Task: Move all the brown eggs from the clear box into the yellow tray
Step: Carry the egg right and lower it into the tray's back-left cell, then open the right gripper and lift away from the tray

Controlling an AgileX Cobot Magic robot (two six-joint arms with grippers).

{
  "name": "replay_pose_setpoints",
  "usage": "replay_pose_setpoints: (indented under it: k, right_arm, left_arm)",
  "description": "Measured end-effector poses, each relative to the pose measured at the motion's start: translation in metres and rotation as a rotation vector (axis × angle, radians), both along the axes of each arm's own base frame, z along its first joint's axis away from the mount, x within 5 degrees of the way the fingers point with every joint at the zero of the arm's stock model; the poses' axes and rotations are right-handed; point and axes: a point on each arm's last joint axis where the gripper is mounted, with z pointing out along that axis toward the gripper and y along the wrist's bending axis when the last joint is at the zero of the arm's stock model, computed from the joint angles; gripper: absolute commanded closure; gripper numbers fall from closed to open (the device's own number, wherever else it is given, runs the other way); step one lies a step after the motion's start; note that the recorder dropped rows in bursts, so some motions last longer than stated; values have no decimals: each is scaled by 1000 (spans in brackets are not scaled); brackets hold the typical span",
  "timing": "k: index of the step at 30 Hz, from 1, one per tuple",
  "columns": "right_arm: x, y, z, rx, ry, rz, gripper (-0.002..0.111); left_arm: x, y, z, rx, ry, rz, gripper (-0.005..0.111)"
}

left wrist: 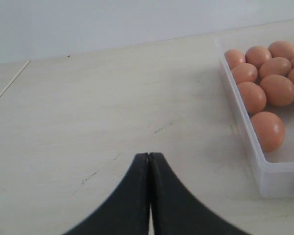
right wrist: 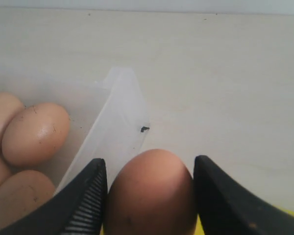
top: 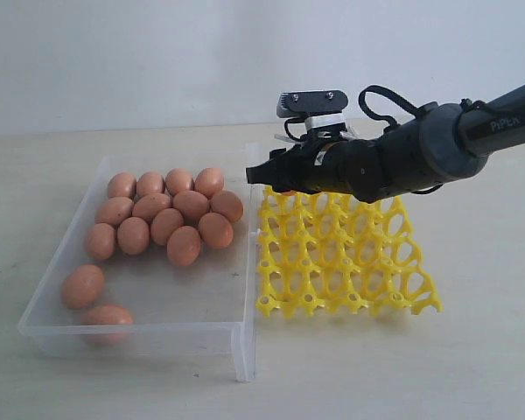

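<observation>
Looking at the exterior view, you see most eggs (top: 162, 219) in the box (top: 140, 337) at left; the right gripper (top: 261, 173) hangs over the tray's (top: 350, 289) upper left. Your left gripper (left wrist: 149, 161) is clenched, empty. Right wrist view: jaws grasp an egg (right wrist: 151, 193) by its sides; it's fragile and smooth, so squeeze lightly.

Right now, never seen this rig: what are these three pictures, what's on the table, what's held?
It is a robot with two arms, each ending in a two-finger gripper. The exterior view looks at the table from off the arms; the other two are cameras on the wrists. On the table: a clear box of brown eggs and a yellow tray beside it. The right gripper has an egg between its fingers, near the tray's far edge. The left gripper is shut and empty, over bare table.
</observation>
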Motion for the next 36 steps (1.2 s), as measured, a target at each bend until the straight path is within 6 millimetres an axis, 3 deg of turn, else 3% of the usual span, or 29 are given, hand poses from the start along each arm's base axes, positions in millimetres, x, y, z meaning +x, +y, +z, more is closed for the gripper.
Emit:
replay_pose_setpoints:
  k: [8,16,19,29,36]
  right_arm:
    - [1,1,-4,4,8,-2,104]
    - [1,1,-3,28,14,-11,65]
    - [1,1,-3,28,14,-10,56]
    - [-1,1,-5,16,47,-11,54]
    - [-3,0,12,25,35,-11,54]
  left_arm:
    - [0,0,0,0,0,0,107]
    - [0,0,0,0,0,0,107]
    - [0,0,0,0,0,0,107]
    - [0,0,0,0,0,0,107]
    - [0,0,0,0,0,0,107]
